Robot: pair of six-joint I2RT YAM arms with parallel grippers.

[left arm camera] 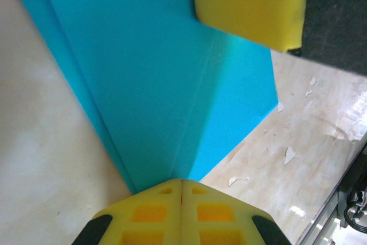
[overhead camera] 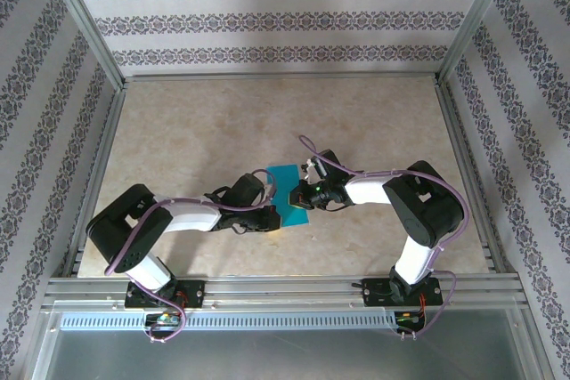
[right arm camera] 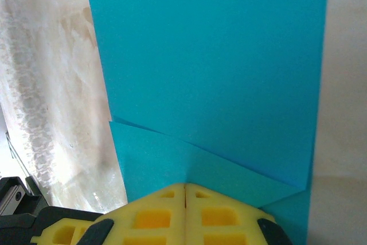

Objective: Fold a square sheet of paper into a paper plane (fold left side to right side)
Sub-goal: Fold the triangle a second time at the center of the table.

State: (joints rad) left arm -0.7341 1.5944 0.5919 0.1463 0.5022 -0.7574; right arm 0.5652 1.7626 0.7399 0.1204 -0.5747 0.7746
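The square sheet of paper point(overhead camera: 287, 190) is teal-blue and lies folded and creased on the table between the two arms. My left gripper point(overhead camera: 272, 212) is shut, its yellow fingertips point(left arm camera: 172, 190) pressed down at the paper's point(left arm camera: 155, 73) near pointed corner, where a crease runs away from them. My right gripper point(overhead camera: 300, 194) is also shut, its tips point(right arm camera: 198, 192) resting on a folded flap of the paper point(right arm camera: 212, 55). One yellow right finger point(left arm camera: 252, 4) shows at the top of the left wrist view. The paper plane is still being folded.
The beige tabletop point(overhead camera: 267, 122) is ringed by an aluminium frame point(overhead camera: 276, 77) and patterned walls. A metal rail point(overhead camera: 285, 289) runs along the near edge by the arm bases. Small white flecks point(left arm camera: 289, 154) mark the table beside the paper.
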